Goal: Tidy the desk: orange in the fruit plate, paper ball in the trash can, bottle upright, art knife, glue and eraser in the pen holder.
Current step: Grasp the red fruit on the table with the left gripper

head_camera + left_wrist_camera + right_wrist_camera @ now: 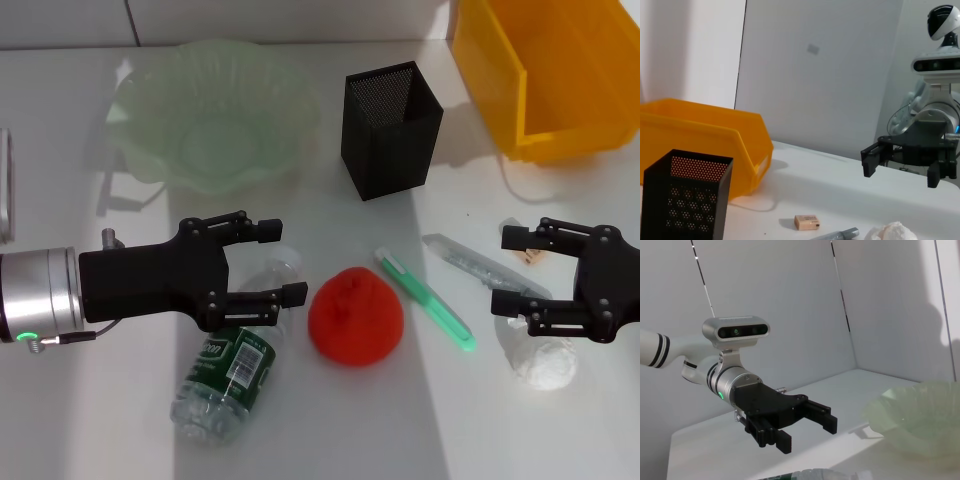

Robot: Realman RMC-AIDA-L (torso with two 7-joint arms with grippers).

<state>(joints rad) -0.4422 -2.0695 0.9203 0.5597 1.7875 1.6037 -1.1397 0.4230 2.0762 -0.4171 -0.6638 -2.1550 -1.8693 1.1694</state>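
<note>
The bottle [228, 372] lies on its side at the front left, cap pointing away from me. My left gripper [286, 262] is open, with its fingers well above the cap end; it also shows in the right wrist view [807, 434]. The orange [356, 316] sits just right of it. The green art knife [425, 301] and the clear glue stick [462, 260] lie right of the orange. The eraser [531, 257] and the paper ball [541, 362] lie under my open right gripper [505, 270]. The left wrist view shows the eraser [806, 222], the paper ball [890, 233] and the right gripper [901, 172].
The fruit plate [200, 130] stands at the back left, the pen holder [390, 130] at the back middle and the trash can [560, 80] at the back right. The wall runs close behind them.
</note>
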